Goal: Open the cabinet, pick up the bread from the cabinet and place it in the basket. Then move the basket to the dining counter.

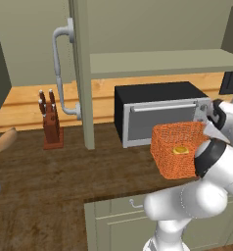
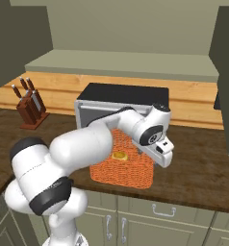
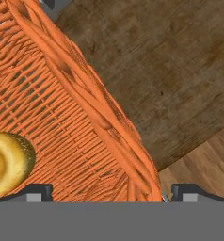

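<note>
On the dark wood kitchen top [image 2: 203,163], in front of the toaster oven [image 1: 160,115], the basket [image 2: 121,168] is sitting with the bread [image 2: 119,155] lying inside it. You are hanging the gripper [image 3: 107,190] over its right-hand rim [image 3: 92,106], which is running between the two parted finger tips [image 3: 36,192], nothing clamped yet; the bread is lying just inboard of them.
</note>
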